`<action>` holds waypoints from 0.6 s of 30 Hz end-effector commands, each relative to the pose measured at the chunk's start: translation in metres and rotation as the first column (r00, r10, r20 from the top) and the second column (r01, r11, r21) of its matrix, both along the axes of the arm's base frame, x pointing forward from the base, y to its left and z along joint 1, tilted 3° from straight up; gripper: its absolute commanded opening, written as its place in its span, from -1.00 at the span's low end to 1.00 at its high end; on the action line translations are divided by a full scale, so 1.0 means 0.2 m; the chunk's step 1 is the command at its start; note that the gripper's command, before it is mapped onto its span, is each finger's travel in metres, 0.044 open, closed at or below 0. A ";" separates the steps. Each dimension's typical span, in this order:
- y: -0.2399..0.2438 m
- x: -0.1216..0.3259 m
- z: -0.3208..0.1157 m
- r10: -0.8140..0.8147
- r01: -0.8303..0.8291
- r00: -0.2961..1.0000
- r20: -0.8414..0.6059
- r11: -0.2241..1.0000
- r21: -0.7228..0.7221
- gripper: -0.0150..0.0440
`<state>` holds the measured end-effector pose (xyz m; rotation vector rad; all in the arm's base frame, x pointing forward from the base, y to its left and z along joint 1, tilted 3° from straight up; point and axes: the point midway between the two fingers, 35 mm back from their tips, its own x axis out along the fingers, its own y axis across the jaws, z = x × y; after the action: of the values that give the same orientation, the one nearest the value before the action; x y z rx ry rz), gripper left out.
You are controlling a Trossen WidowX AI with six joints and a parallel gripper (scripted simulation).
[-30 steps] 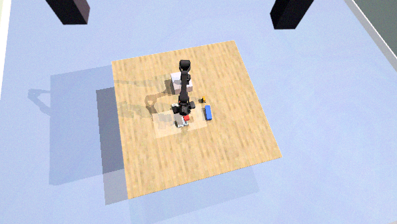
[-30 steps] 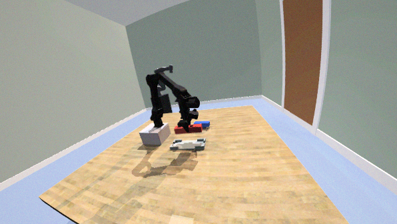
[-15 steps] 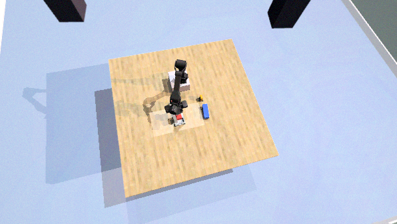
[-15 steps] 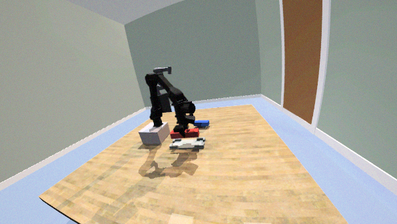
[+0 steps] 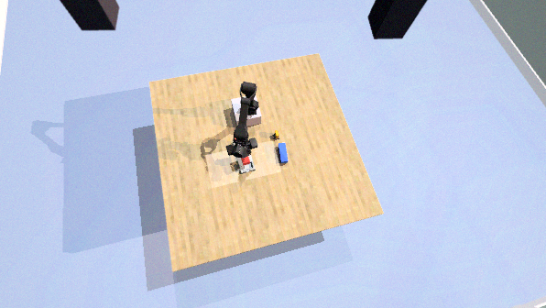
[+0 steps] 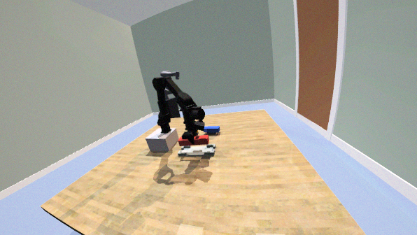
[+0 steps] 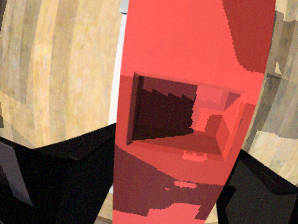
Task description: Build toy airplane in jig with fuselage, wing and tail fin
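The red fuselage [image 5: 246, 160] [image 6: 200, 140] [image 7: 185, 40] lies level along the white and grey jig [image 5: 247, 170] [image 6: 196, 152], at or just above its cradle. I cannot tell whether it touches down. My gripper [image 5: 242, 155] [image 6: 188, 138] [image 7: 173, 136] is shut on the fuselage, one finger on each side. A square socket [image 7: 162, 115] in the fuselage's top is empty. The blue wing [image 5: 283, 153] [image 6: 212, 129] lies on the table to the right of the jig in the top view. The small yellow tail fin [image 5: 277, 134] lies beyond the wing's far end; the exterior view does not show it.
The arm's pale base block [image 5: 247, 121] [image 6: 161, 141] stands on the wooden table [image 5: 293, 92] [image 6: 262, 182] behind the jig. A lighter rectangular patch [image 5: 266, 172] surrounds the jig. The blue wing and yellow fin lie on the same side of the arm.
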<state>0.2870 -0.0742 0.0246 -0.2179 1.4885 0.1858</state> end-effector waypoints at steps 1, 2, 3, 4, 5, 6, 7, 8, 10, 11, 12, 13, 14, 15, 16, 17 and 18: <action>0.00 0.00 0.00 0.006 -0.006 1.000 0.001 1.000 0.003 0.18; 0.00 0.00 0.00 0.006 -0.006 1.000 0.001 1.000 0.003 0.18; 0.00 0.00 0.00 0.006 -0.006 1.000 0.001 1.000 0.003 0.18; 0.00 0.00 0.00 0.006 -0.006 1.000 0.001 1.000 0.003 0.18; 0.00 0.00 0.00 0.006 -0.006 1.000 0.001 1.000 0.003 0.18; 0.00 0.00 0.00 0.006 -0.006 1.000 0.001 1.000 0.003 0.18; 0.00 0.00 0.00 0.006 -0.006 1.000 0.001 1.000 0.003 0.18; 0.00 0.00 0.00 0.006 -0.006 1.000 0.001 1.000 0.003 0.18; 0.00 0.00 -0.01 0.006 -0.006 1.000 0.001 1.000 0.003 0.18; 0.00 0.00 -0.02 0.006 -0.006 1.000 0.001 1.000 0.003 0.18; 0.00 0.00 -0.03 0.006 -0.006 1.000 0.001 1.000 0.003 0.18; 0.00 0.00 -0.04 0.006 -0.006 1.000 0.001 1.000 0.003 0.18; 0.00 0.01 -0.05 0.006 -0.006 1.000 0.001 1.000 0.003 0.18; 0.00 0.01 -0.06 0.006 -0.006 1.000 0.001 1.000 0.003 0.18; 0.00 0.01 -0.06 0.006 -0.006 1.000 0.001 1.000 0.003 0.18; 0.00 0.01 -0.07 0.006 -0.006 1.000 0.001 1.000 0.003 0.18; 0.00 0.01 -0.08 0.006 -0.006 1.000 0.001 1.000 0.003 0.18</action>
<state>0.2905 -0.0750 0.0152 -0.2201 1.4820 0.1839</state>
